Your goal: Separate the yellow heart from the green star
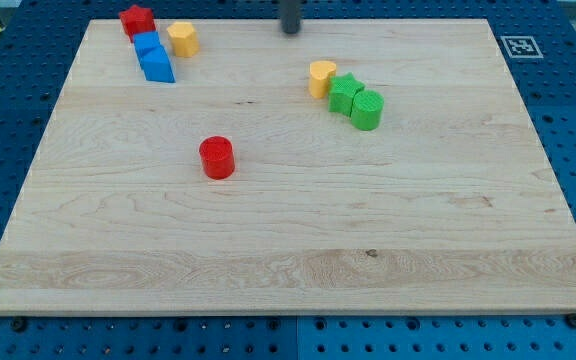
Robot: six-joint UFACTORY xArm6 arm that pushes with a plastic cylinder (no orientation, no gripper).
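Note:
The yellow heart [321, 77] lies right of centre in the upper part of the wooden board [288, 270]. The green star [345, 93] touches its lower right side. A green cylinder [367, 109] touches the star's lower right, so the three form a diagonal row. My tip [290, 30] is at the view's top edge, above and a little left of the yellow heart, apart from every block.
A red star [137, 19], two blue blocks [154, 58] and a yellow hexagon [183, 39] cluster at the upper left. A red cylinder [216, 158] stands left of centre. A fiducial marker [519, 46] sits at the board's upper right corner.

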